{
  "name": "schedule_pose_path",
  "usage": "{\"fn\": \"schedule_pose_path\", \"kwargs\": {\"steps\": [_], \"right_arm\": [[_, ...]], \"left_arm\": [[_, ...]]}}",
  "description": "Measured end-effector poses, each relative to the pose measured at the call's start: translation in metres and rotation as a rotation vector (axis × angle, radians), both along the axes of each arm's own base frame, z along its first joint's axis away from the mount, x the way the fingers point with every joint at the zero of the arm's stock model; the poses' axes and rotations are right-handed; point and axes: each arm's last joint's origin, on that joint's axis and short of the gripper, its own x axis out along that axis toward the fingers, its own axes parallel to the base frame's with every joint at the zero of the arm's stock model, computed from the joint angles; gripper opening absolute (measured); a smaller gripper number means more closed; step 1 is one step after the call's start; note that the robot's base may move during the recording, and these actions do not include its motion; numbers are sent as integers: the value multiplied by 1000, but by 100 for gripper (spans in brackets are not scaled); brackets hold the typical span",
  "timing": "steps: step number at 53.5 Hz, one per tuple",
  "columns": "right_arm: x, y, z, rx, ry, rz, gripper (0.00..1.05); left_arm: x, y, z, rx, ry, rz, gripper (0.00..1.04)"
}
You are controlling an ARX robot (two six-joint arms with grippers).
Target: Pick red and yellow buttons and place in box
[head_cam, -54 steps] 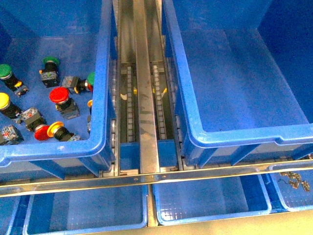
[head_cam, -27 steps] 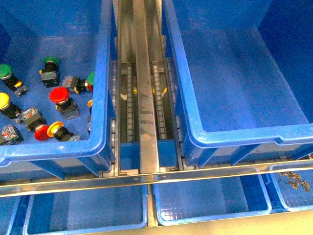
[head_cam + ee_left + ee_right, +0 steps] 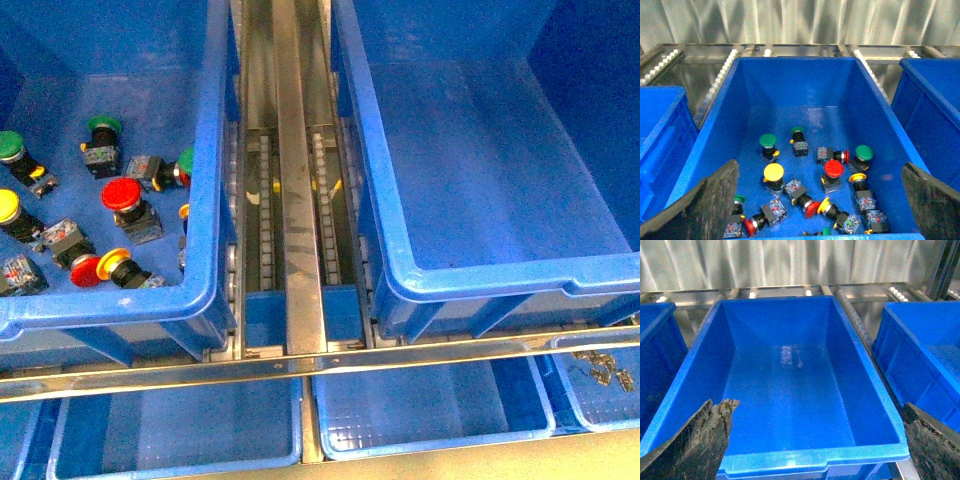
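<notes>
Left wrist view: left claw wide over red and yellow buttons; right claw wide over box.

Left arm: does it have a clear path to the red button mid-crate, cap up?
Probably yes. The open left gripper faces into the crate, and the red button lies uncovered, cap exposed. A yellow button sits close beside it, so finger room is tight.

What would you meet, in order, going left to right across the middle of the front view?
crate of buttons → steel rail → empty box
</notes>
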Motion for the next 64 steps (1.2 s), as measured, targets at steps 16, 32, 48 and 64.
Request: {"fn": "schedule_pose_path", "kwargs": {"steps": [16,32,48,64], "right_arm": [[0,0,0,0,0,0,99],[0,0,0,0,0,0,99],[0,0,0,0,0,0,99],[0,0,0,0,0,0,99]], "left_arm": [[0,0,0,0,0,0,97],[0,0,0,0,0,0,97],[0,0,0,0,0,0,97],[13,2,7,-179,472,36,97]]}}
